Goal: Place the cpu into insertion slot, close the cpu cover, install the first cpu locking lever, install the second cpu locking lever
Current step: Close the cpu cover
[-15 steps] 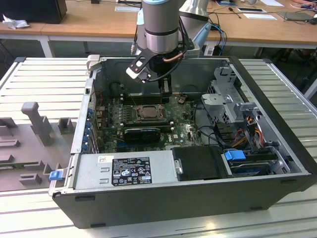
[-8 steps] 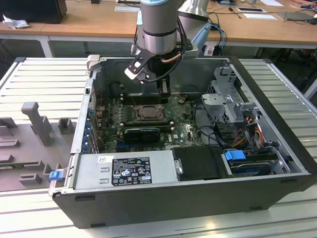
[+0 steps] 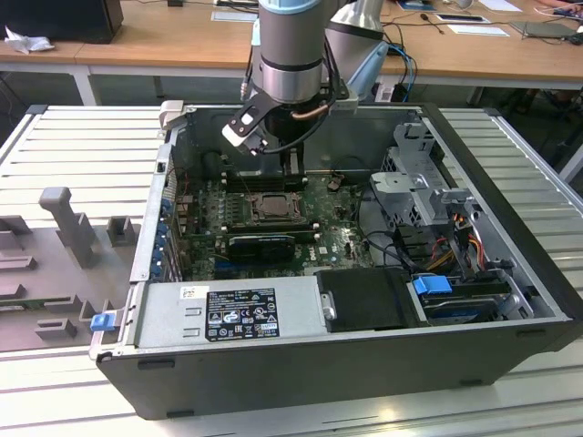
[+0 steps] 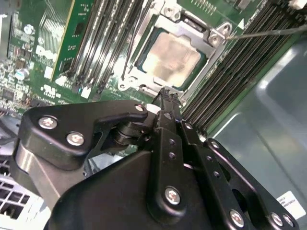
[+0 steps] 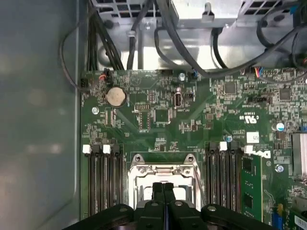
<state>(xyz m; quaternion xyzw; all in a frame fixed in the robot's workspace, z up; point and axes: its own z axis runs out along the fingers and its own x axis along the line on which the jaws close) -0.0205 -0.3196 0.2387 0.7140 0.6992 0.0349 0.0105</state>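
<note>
The cpu [image 4: 171,55], a pale silvery square, lies flat in the insertion slot [image 3: 271,208] on the green board. The cpu cover [image 4: 199,33], a silvery frame, lies down around it and also appears in the first wrist view [image 5: 163,168]. One thin lever rod [image 4: 268,32] sticks out from a corner of the socket across the memory slots. Another rod [image 4: 130,45] runs along the socket's side. My gripper [image 4: 165,93] hangs just above the socket's edge, its black fingers [image 5: 157,190] pressed together with nothing between them. In the exterior view the gripper [image 3: 291,171] stands over the board inside the case.
Long black memory slots [image 5: 100,177] flank the socket on both sides. The grey case wall [image 5: 38,120] stands close by. Cables [image 5: 182,43] and a drive cage [image 3: 428,191] crowd one end, and a power supply [image 3: 228,314] fills the case's near side.
</note>
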